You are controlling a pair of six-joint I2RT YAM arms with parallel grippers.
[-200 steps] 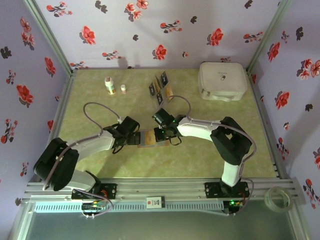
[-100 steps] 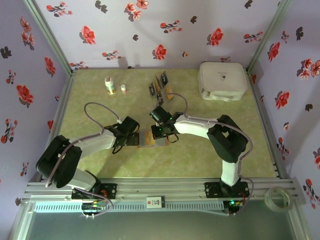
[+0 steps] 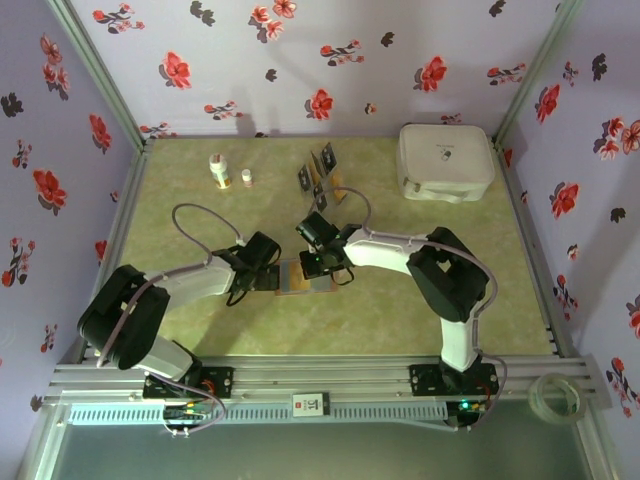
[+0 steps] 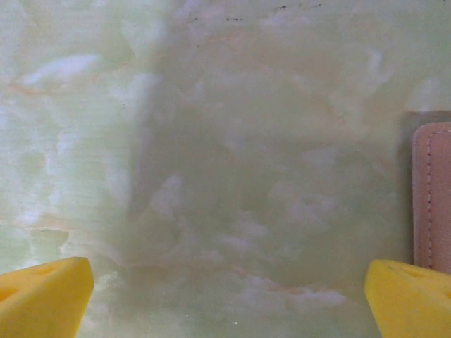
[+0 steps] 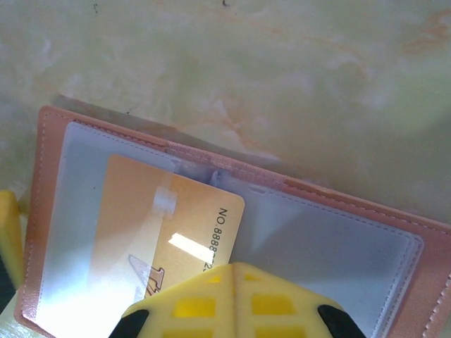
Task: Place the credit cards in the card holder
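The shut right end effector [image 5: 236, 282] should push the stiff, slick credit card [image 5: 162, 218] by its edge into the limp card holder [image 5: 352, 203].

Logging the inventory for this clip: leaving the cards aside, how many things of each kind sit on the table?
Bottles: 2, larger and smaller
White case: 1
Wallet: 1
Card rack: 1
Total: 5
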